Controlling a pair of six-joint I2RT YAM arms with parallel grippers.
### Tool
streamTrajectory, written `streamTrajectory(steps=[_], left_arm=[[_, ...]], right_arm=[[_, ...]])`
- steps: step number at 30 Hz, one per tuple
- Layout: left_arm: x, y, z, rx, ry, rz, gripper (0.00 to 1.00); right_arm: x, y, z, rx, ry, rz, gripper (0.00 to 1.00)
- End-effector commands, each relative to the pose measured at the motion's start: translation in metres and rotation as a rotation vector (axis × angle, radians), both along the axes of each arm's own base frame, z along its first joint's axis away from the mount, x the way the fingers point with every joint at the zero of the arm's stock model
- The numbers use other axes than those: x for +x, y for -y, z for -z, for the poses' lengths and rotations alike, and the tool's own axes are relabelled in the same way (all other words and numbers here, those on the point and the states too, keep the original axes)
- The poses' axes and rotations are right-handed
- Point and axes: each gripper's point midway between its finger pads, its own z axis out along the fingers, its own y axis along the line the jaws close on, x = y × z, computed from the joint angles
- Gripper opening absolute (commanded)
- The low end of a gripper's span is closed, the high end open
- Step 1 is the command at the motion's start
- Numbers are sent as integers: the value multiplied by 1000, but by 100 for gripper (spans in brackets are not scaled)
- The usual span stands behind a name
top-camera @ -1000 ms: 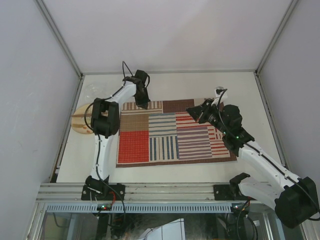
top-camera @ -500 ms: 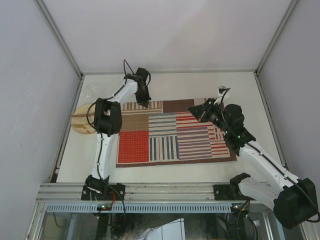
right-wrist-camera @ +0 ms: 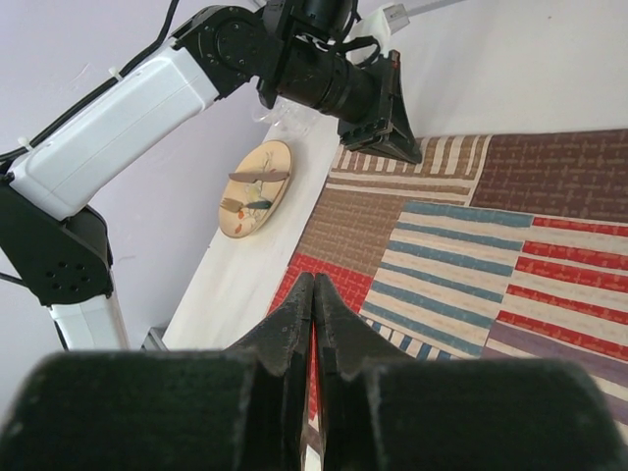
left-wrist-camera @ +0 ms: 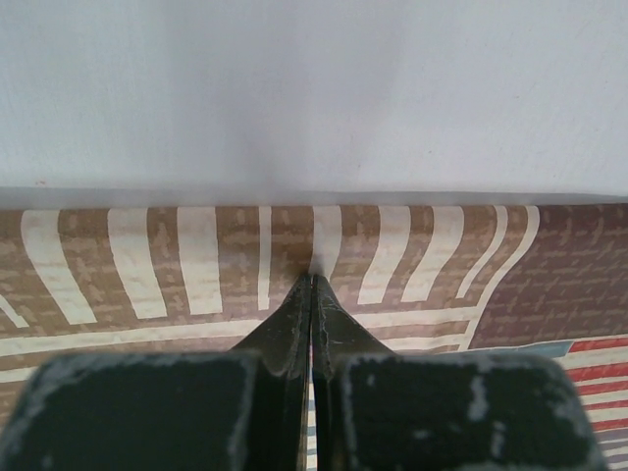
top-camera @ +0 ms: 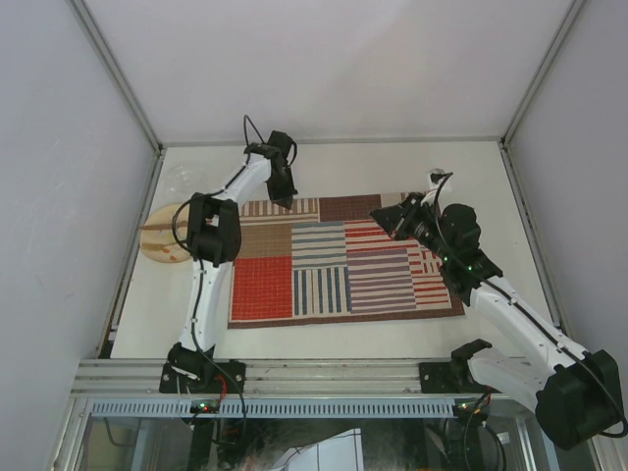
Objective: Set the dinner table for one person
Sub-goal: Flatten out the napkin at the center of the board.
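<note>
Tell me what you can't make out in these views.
- Top view: wooden plate partly hidden by the left arm; items on it too small to name.
- Top view: small white object by the right arm, too small to identify.
- Left wrist view: whether the left gripper touches the placemat, hidden by its fingers.

The right gripper (right-wrist-camera: 312, 287), closed, hangs over the striped placemat (right-wrist-camera: 461, 250); the plate (right-wrist-camera: 257, 188) beyond holds perhaps cutlery (right-wrist-camera: 258, 176).

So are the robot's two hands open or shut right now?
Left gripper: shut, holding nothing.
Right gripper: shut, holding nothing.
</note>
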Motion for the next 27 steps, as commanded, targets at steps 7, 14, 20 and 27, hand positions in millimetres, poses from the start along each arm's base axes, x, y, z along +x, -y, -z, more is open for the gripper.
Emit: streamTrajectory(steps=[7,14,20,27], left_arm=[[14,1,-58,-20,196,-3,0],[-11,-6,-120,-17,372,-11,0],[-47,-12,-172,-64,588,11,5],[-96,-26,-201,-169,793,18,12]], right_arm=[[2,0,-3,17,38,8,0],[9,13,15,-71,23,87,0],[33,38,59,-127,-123,207,0],[49,110,125,-69,-363,441,0]])
